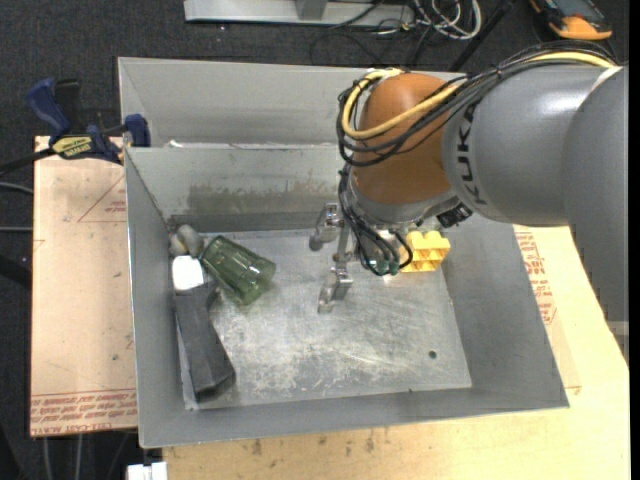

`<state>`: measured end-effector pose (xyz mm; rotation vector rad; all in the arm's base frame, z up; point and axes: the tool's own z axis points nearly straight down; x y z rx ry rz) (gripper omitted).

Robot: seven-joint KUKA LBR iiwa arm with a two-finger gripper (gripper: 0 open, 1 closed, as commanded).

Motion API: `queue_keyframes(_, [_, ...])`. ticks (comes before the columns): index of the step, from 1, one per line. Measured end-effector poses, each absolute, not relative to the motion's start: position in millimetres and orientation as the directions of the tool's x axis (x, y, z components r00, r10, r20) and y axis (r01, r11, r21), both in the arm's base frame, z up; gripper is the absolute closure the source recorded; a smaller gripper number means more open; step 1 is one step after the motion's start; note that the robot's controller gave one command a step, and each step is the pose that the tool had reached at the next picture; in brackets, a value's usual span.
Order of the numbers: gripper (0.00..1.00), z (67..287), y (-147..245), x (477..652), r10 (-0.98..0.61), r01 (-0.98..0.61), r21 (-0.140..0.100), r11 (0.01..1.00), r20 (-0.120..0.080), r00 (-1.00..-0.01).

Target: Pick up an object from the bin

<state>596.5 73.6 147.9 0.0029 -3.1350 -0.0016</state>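
A grey metal bin (400, 358) with a scuffed floor is seen. A long dark block (203, 346) is laid along its left wall, and a small white piece (187, 273) is set at the block's far end. A clear green jar (240, 266) is laid on its side just beside them. A yellow toy brick (428, 248) is set well apart, towards the right.

YELLOW BLOCK HALF UNDER COVER: A yellow toy block (430, 252) at the bin's (300, 368) far right lies half hidden behind the robot's orange cover (400, 138); the arm (545, 138) runs off the right edge. A small greyish thing (183, 236) in the far left corner, perhaps a knob, is too small to name.
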Motion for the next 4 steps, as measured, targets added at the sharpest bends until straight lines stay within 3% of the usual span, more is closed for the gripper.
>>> queue_keyframes(1, [0.0, 152.3, 73.4, 598.3, -0.001, -0.001, 0.001, 1.0, -0.001, -1.0])
queue_keyframes(2, [0.0, 181.4, 120.4, 619.1, 0.058, 0.058, -0.001, 0.998, 0.0, -0.998])
queue_keyframes(3, [0.0, 129.5, 130.0, 621.2, 0.06, 0.06, 0.003, 0.998, -0.007, -0.998])
queue_keyframes(4, [0.0, 97.4, 164.3, 614.4, 0.059, 0.059, 0.0, 0.998, 0.001, -0.998])
